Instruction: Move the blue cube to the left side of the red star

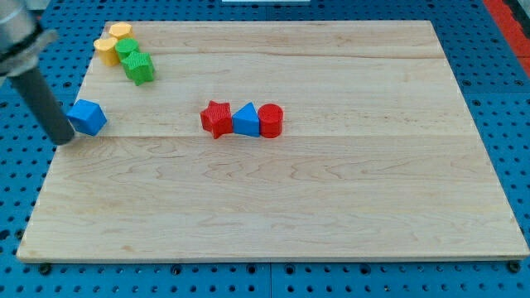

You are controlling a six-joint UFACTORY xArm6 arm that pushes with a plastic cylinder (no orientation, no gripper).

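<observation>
The blue cube (88, 117) sits on the wooden board (273, 199) near its left edge. The red star (216, 118) lies near the middle, well to the cube's right. My tip (65, 140) stands just left of the blue cube, close to or touching its left side. The dark rod rises from it toward the view's top left.
A blue triangular block (245, 120) touches the red star's right side, and a red cylinder (271, 120) touches that block. Two yellow blocks (113, 42) and two green blocks (135, 60) cluster at the top left corner. Blue pegboard (505, 99) surrounds the board.
</observation>
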